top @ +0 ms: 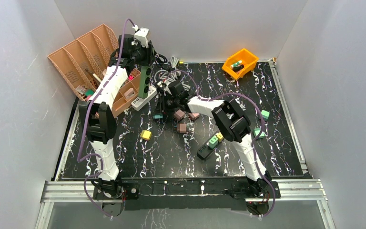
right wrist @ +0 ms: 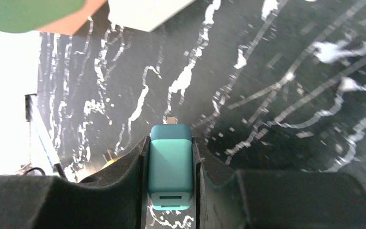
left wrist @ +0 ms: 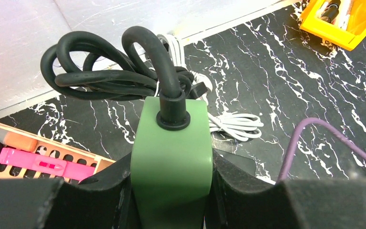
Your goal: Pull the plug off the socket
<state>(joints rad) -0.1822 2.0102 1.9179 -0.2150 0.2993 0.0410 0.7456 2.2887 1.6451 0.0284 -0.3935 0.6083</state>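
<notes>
The left gripper point(left wrist: 171, 168) pinches the green power strip point(left wrist: 171, 138) by its two long sides, near the end where a thick black cord point(left wrist: 105, 78) enters through a round collar. The cord bunches in loops just past that end, toward the back wall. In the top view the strip stands tilted off the table point(top: 171, 157) at the back left. It sits just beside the tan desk organizer point(top: 83, 52) and above a white power strip point(top: 143, 98) lying flat. The right gripper point(right wrist: 170, 145) reaches in to the table's middle, its fingers closed on the flanks of a teal plug adapter point(right wrist: 170, 171). The adapter's far end shows a small metal prong over bare marbled surface, apart from the green strip at that view's upper left corner. Coiled white cable point(left wrist: 233, 125) lies behind the strip, and a yellow bin point(top: 253, 59) sits in the back right corner. Small brown adapters point(top: 180, 114) and a yellow one point(top: 146, 135) lie near the right gripper. Bare surface shows at the front centre between the two arm bases, and white walls close in the left, right and back edges.
</notes>
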